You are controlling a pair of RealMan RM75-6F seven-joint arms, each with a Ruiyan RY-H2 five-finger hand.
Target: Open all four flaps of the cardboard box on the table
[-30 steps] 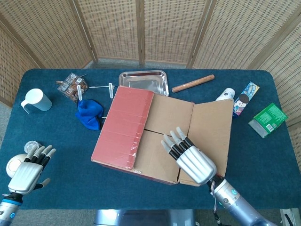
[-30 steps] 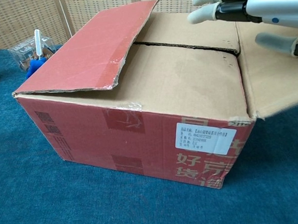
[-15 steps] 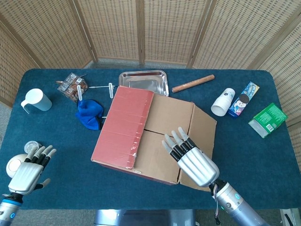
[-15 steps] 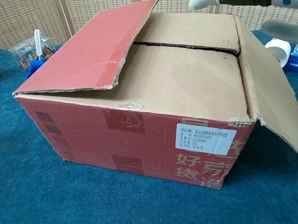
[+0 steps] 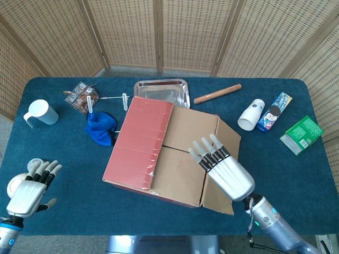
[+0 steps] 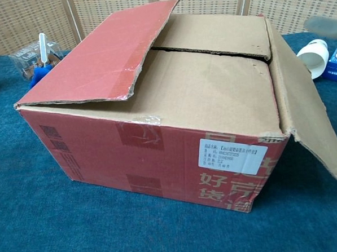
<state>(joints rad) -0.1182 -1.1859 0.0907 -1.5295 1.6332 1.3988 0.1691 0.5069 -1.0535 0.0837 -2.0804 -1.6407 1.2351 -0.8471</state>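
The cardboard box (image 5: 159, 153) stands mid-table. Its red left flap (image 5: 140, 138) still lies over the top, slightly raised (image 6: 105, 53). Two brown inner flaps (image 5: 185, 140) lie flat and closed, meeting at a seam (image 6: 210, 50). The right flap (image 5: 225, 164) hangs down outside the box's right wall (image 6: 306, 113). My right hand (image 5: 222, 169) hovers above the box's right part, fingers spread and holding nothing. In the chest view only a grey blur of it (image 6: 324, 24) shows. My left hand (image 5: 29, 190) is open over the table's front left corner, well away from the box.
White mug (image 5: 42, 112), blue cloth (image 5: 100, 128) and a clear packet (image 5: 80, 97) lie left of the box. A metal tray (image 5: 161, 91) and a wooden roller (image 5: 217, 93) sit behind it. A paper cup (image 5: 250, 115), snack box (image 5: 275, 111) and green box (image 5: 302, 135) lie to the right.
The right flap has swung from lying out flat to hanging down the box's right side. My right hand has risen and drifted right, almost leaving the chest view. The left hand barely moved.
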